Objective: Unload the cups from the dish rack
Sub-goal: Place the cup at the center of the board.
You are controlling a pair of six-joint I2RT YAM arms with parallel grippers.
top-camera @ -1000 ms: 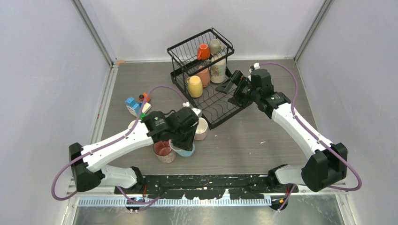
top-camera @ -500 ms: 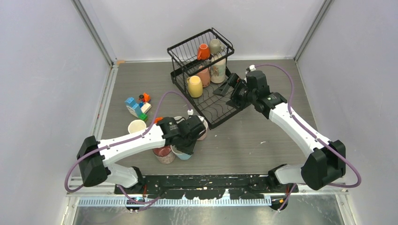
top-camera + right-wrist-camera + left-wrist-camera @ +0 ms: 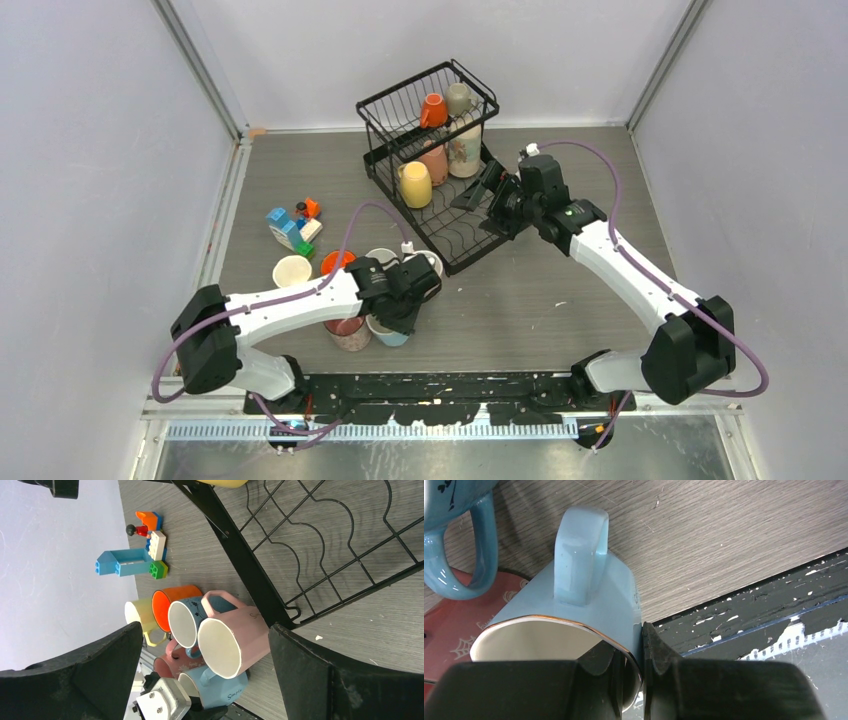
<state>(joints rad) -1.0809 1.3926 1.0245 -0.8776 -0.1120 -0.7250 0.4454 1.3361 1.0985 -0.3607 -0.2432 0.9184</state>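
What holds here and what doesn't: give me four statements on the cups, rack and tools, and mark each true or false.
1. The left tool is shut on the rim of the light blue mug. True.
2. The right tool grips a cup. False: it is open and empty, beside the lower tray of the dish rack.
3. The dish rack is fully unloaded. False: an orange mug, a yellow mug and others sit in it.
4. In the top view, toy blocks lie left of the dish rack. True.
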